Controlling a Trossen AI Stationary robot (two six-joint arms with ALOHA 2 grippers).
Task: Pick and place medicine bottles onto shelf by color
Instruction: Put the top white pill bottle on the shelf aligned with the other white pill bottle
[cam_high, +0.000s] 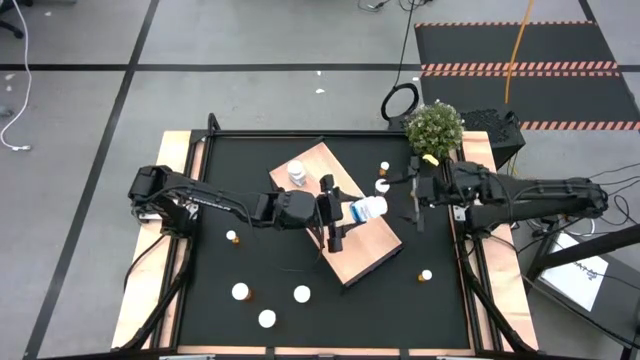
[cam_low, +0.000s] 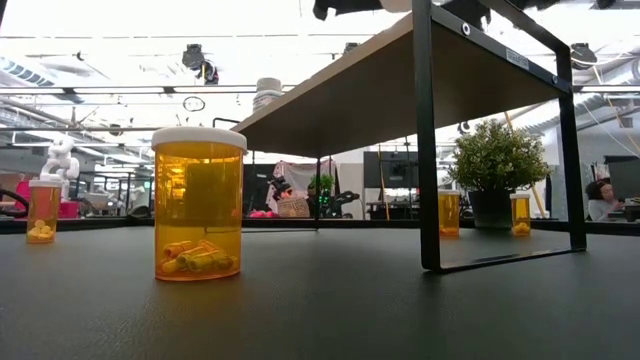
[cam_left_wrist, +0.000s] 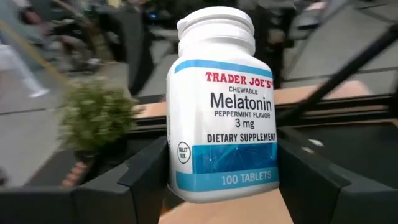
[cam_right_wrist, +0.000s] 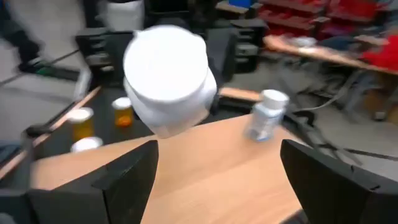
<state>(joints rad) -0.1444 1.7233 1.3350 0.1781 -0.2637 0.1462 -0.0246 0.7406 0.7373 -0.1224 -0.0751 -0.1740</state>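
Nearest the low camera stood an orange bottle (cam_low: 199, 204) with a white cap, upright on the black bench (cam_high: 300, 265), small capsules at its bottom. Further orange bottles stood toward the far edge of the bench at 9 o'clock (cam_low: 43, 211) and 3 o'clock (cam_low: 449, 213).

From above, the wooden shelf (cam_high: 365, 255) sat near the middle of the bench, turned diagonally. A white melatonin bottle (cam_high: 368, 209) lay tipped on its side over the shelf, cap toward 3 o'clock. The left gripper (cam_high: 338, 212) reached in from 9 o'clock and its jaws were clamped on that bottle's body; the left wrist view showed the label between the two dark fingers (cam_left_wrist: 143, 171). A second white bottle (cam_high: 297, 173) stood upright at the shelf's 11 o'clock corner.

The right gripper (cam_high: 413, 203) was at 3 o'clock of the shelf, jaws spread wide and holding nothing, facing the held bottle's cap (cam_right_wrist: 165, 62) just beyond its fingertips.

Three white-capped bottles (cam_high: 241, 292) stood on the bench near 7 o'clock.
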